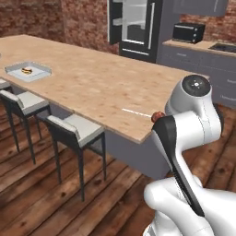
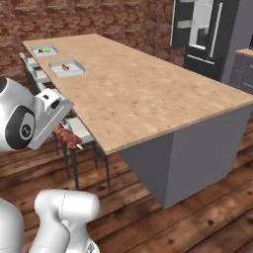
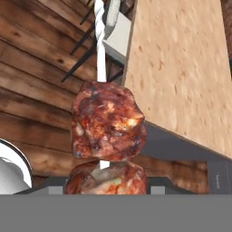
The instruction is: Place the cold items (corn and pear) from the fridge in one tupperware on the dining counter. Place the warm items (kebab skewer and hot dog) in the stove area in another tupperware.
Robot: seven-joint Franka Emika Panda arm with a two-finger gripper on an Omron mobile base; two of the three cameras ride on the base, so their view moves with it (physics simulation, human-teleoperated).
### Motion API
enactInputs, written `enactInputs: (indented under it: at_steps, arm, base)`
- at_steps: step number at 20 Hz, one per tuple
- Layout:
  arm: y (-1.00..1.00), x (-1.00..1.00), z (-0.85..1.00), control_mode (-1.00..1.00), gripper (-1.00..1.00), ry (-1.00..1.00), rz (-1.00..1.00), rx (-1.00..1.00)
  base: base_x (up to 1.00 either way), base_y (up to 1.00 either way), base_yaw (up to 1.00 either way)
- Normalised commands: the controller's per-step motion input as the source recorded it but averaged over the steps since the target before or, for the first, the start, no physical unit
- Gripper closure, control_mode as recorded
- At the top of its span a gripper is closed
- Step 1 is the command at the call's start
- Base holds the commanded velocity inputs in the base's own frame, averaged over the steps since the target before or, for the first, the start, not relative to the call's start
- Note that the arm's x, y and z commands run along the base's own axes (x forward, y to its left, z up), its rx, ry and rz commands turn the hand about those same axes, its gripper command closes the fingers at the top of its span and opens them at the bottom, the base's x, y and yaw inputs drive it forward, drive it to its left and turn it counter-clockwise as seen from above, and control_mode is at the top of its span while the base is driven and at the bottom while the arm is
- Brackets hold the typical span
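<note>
— Gripper (image 2: 63,129) clamped on the kebab skewer (image 3: 108,127), yes?
— Yes; we hold it out over the floor, beside the dining counter (image 2: 143,94), so it travels toward the tray (image 1: 28,71) with the hot dog (image 1: 26,70)

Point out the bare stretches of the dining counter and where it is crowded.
The dining counter is bare from its near corner to the fridge end. Crowded part: the far corner, where two trays sit above the stools.

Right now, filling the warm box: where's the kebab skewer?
In the gripper, the kebab skewer hangs beside the dining counter, above the stools.
</note>
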Motion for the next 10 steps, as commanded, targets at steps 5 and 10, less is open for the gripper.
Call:
enactInputs:
  at_steps: [5,10]
  arm:
    - [0.00,0.00,0.00,1.00,1.00,0.00,0.00,0.00]
    - [0.00,0.00,0.00,1.00,1.00,0.00,0.00,0.00]
  base:
    - [0.20,1.00,-0.35]
    - [0.28,1.00,-0.34]
